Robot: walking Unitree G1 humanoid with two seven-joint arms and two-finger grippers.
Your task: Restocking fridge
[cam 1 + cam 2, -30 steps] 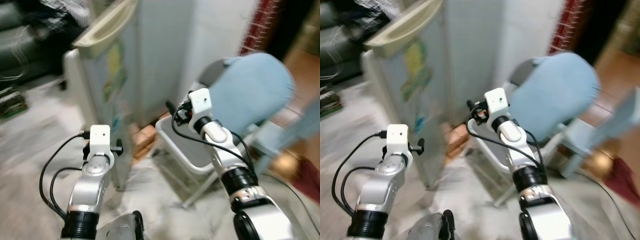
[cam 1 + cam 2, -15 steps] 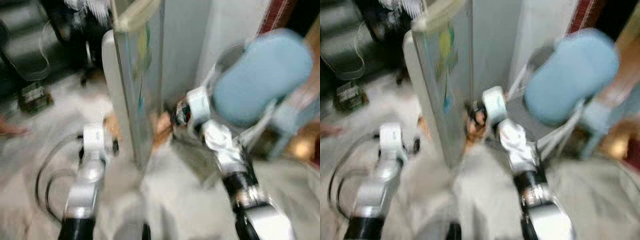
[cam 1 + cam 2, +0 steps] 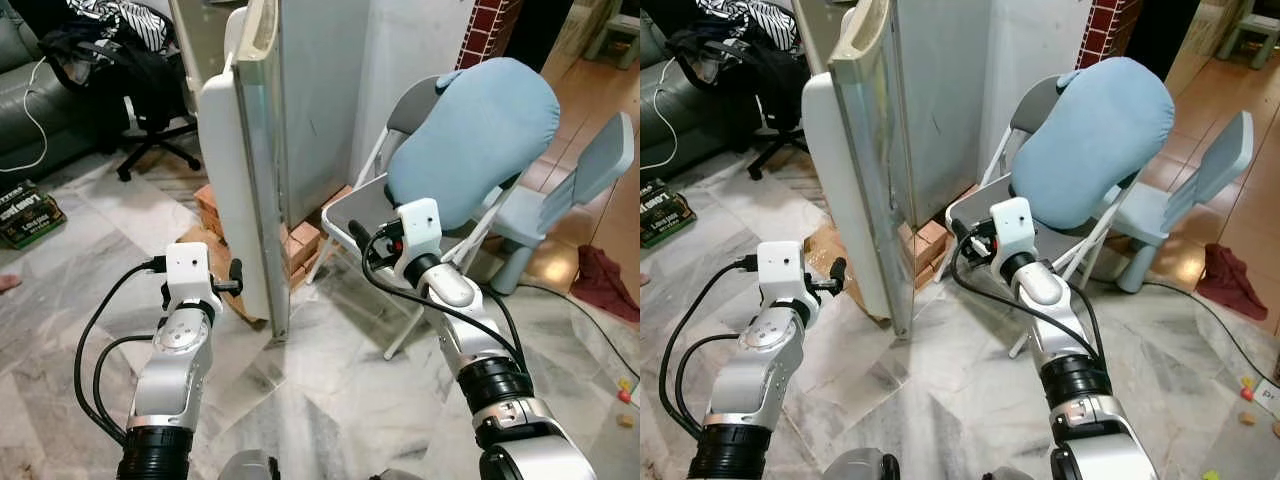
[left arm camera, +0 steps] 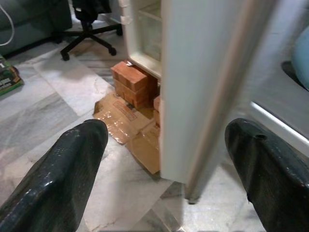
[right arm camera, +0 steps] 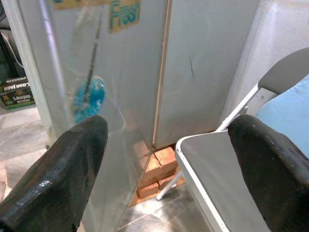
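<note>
Fridge door (image 3: 245,150) stands ajar at 12 o'clock; we note left pincer (image 4: 164,159) and right pincer (image 5: 166,159) spread wide, empty.

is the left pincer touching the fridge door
Apart. The left wrist view shows the open left pincer short of the fridge door, floor visible between.

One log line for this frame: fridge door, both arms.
fridge door: open, edge-on | left gripper: jaws open, empty, facing door edge | right gripper: jaws open, empty, near folding chair

"Fresh" sticker (image 5: 124,13) on fridge door (image 5: 91,63); "LONG JACK" on box (image 5: 17,93) on floor.
</note>
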